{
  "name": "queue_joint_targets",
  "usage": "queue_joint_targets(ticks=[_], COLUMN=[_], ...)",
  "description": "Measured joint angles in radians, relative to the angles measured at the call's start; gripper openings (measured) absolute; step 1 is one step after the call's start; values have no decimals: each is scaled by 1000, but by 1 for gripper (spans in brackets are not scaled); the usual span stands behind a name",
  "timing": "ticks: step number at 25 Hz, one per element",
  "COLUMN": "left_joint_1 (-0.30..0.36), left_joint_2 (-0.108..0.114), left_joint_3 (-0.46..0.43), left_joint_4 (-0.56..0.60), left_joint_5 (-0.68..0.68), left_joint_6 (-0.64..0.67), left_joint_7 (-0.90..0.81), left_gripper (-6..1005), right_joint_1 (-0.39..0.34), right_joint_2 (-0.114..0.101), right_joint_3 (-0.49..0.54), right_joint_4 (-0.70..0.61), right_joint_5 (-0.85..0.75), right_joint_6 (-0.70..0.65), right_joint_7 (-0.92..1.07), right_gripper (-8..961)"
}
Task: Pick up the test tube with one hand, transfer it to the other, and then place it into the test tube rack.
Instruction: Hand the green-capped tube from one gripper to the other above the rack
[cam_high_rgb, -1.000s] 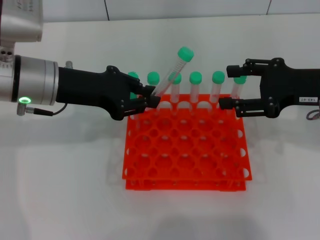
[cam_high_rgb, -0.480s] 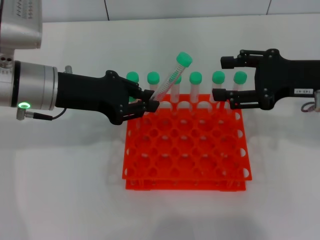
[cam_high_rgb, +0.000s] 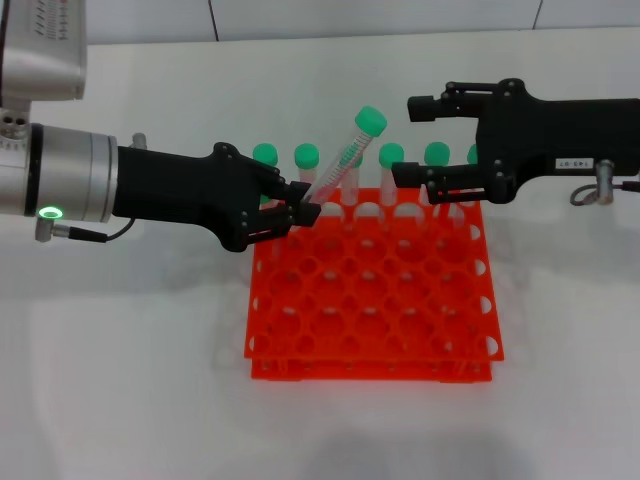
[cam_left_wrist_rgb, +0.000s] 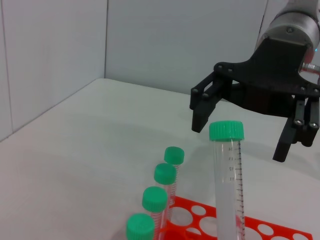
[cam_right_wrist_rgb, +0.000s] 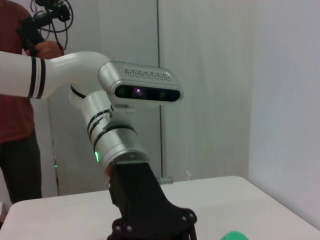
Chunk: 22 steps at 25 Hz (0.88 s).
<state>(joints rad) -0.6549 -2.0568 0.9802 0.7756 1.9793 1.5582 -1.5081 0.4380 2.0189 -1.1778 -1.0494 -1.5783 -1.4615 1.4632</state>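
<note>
Gripping the green-capped test tube (cam_high_rgb: 340, 170) low and tilted above the orange-red rack (cam_high_rgb: 370, 300), the left gripper (cam_high_rgb: 298, 208) presents its cap end to the right gripper (cam_high_rgb: 408, 140), fingers spread wide for the handover

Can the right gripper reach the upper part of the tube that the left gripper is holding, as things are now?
Probably yes. The right gripper is open and level with the green cap of the test tube, with open space between them. The left gripper holds the tube low, so its upper part is free.
</note>
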Motion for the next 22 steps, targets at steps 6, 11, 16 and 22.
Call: queue_joint_targets(ticks=[6,11,16,22], left_joint_1=[0,0,0,0], left_joint_2=[-3,-4,-5,-5], left_joint_3=[1,1,2,2], left_joint_4=[-1,-3,-3,-3], left_joint_5=[1,1,1,1], left_joint_6=[0,0,0,0], left_joint_7=[10,10,9,9], left_gripper=[195,195,195,195], right_joint_1=[28,40,42,45], right_joint_2=[3,3,4,2], right_joint_3=[-20,-38,-66,-76], right_joint_4=[23,26,26,25], right_joint_5=[32,41,43,52], right_joint_6=[6,21,46,50], right_joint_7=[-4,-5,-5,-5], right_gripper=[751,751,750,750])
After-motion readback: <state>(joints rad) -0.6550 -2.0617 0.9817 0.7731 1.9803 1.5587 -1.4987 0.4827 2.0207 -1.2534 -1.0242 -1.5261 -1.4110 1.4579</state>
